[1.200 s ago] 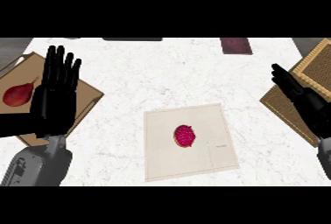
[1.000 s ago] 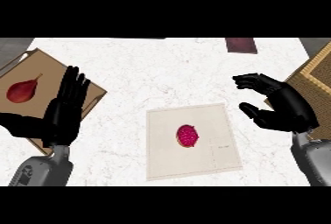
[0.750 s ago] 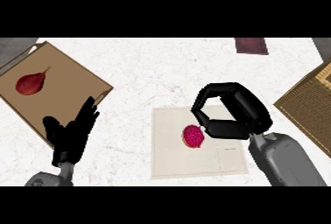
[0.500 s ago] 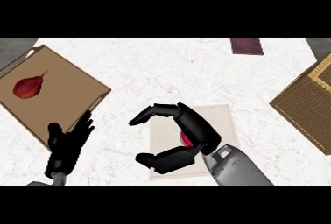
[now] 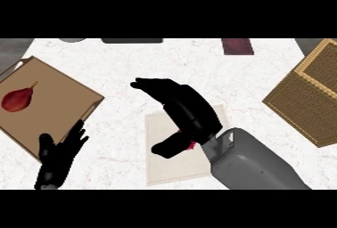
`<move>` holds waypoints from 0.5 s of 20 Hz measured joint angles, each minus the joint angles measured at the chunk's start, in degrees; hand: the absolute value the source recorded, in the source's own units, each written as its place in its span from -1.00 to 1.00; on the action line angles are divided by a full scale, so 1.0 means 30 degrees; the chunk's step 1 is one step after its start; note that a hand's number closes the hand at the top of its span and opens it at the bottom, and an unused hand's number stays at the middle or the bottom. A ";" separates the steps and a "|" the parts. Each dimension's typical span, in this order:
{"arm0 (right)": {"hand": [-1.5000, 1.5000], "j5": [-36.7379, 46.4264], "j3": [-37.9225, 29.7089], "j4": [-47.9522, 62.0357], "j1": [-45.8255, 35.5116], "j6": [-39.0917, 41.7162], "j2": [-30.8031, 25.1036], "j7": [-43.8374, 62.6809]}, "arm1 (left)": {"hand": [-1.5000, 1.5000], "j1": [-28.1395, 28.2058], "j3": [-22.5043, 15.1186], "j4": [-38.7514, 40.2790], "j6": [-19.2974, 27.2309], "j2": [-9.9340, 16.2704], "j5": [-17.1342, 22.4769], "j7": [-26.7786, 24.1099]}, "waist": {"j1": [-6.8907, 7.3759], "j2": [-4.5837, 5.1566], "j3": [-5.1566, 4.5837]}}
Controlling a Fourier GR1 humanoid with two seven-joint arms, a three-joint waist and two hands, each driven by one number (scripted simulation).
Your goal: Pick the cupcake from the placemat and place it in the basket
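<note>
Head view. Landmark: placemat (image 5: 172, 165), pale, at centre of the marble bench (image 5: 132, 67).

Right hand (image 5: 187, 111) lies across the placemat's upper half, palm down, forearm entering from the lower right of the mat. Fingers (image 5: 150, 84) reach past the mat's upper left corner and bend over; thumb (image 5: 170, 146) curls underneath, just above the mat's middle. Cupcake (image 5: 191, 144): only a sliver of red-pink shows between thumb and palm, on the placemat. Fingers are open over it, but whether they touch it cannot be told, and no lift is evident.

Left hand (image 5: 58, 156) is well left of the placemat, open, fingers straight and spread, resting; holds nothing.

Basket (image 5: 308, 95), woven, sits well right of and above the placemat; nothing seen inside the part that shows. Brown board (image 5: 49, 104) with a red object (image 5: 18, 99) is well left of the mat. Dark red item (image 5: 237, 46) lies far above it.

Progress, as judged: reach done, no grasp yet. Left to do: secure the cupcake, lift, carry right to the basket, release.
</note>
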 measured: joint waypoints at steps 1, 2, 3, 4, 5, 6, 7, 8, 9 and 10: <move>-1.00 0.0285 -0.0073 -0.0247 -0.0685 0.0666 -0.0446 0.0853 | 0.00 0.0004 0.0094 0.0024 -0.0018 0.0068 0.0064 0.0138 | -0.0063 0.0009 0.0009; -1.00 0.0289 -0.0316 -0.0657 -0.1364 0.1494 -0.0944 0.1704 | 0.00 0.0073 0.0117 0.0005 0.0012 0.0044 0.0070 0.0150 | -0.0130 0.0004 0.0019; -1.00 0.0280 -0.0456 -0.1124 -0.2020 0.2321 -0.1300 0.2650 | 0.00 0.0129 0.0172 0.0020 -0.0003 0.0079 0.0055 0.0094 | -0.0181 -0.0002 0.0026; -1.00 0.0087 -0.0775 -0.1490 -0.2689 0.3216 -0.1712 0.3438 | 0.00 0.0167 0.0300 0.0016 -0.0123 0.0123 0.0163 0.0033 | -0.0186 0.0013 0.0025; -1.00 -0.0220 -0.1090 -0.1797 -0.3282 0.4174 -0.2153 0.4114 | 0.00 0.0228 0.0294 0.0020 -0.0075 0.0043 0.0086 -0.0128 | -0.0195 0.0028 0.0032; -1.00 -0.0630 -0.1337 -0.2187 -0.3829 0.5167 -0.2519 0.4869 | 0.00 0.0338 0.0264 -0.0058 -0.0065 -0.0041 0.0054 -0.0270 | -0.0213 0.0021 0.0034; -1.00 -0.1160 -0.1621 -0.2316 -0.4307 0.6207 -0.2912 0.5397 | 0.00 0.0346 0.0258 -0.0136 -0.0072 -0.0053 0.0055 -0.0202 | -0.0198 0.0045 0.0037; -1.00 -0.1829 -0.1948 -0.2542 -0.4723 0.7271 -0.3314 0.5967 | 0.00 0.0404 0.0248 -0.0272 0.0001 -0.0070 0.0027 -0.0135 | -0.0204 0.0054 0.0037; -1.00 -0.2548 -0.2185 -0.2700 -0.5107 0.8324 -0.3617 0.6525 | 0.00 0.0370 0.0280 -0.0260 -0.0082 0.0026 0.0050 0.0018 | -0.0231 0.0070 0.0040; -1.00 -0.3335 -0.2435 -0.2837 -0.5437 0.9394 -0.3972 0.7115 | 0.00 0.0397 0.0308 -0.0304 -0.0031 0.0030 0.0050 0.0109 | -0.0261 0.0069 0.0040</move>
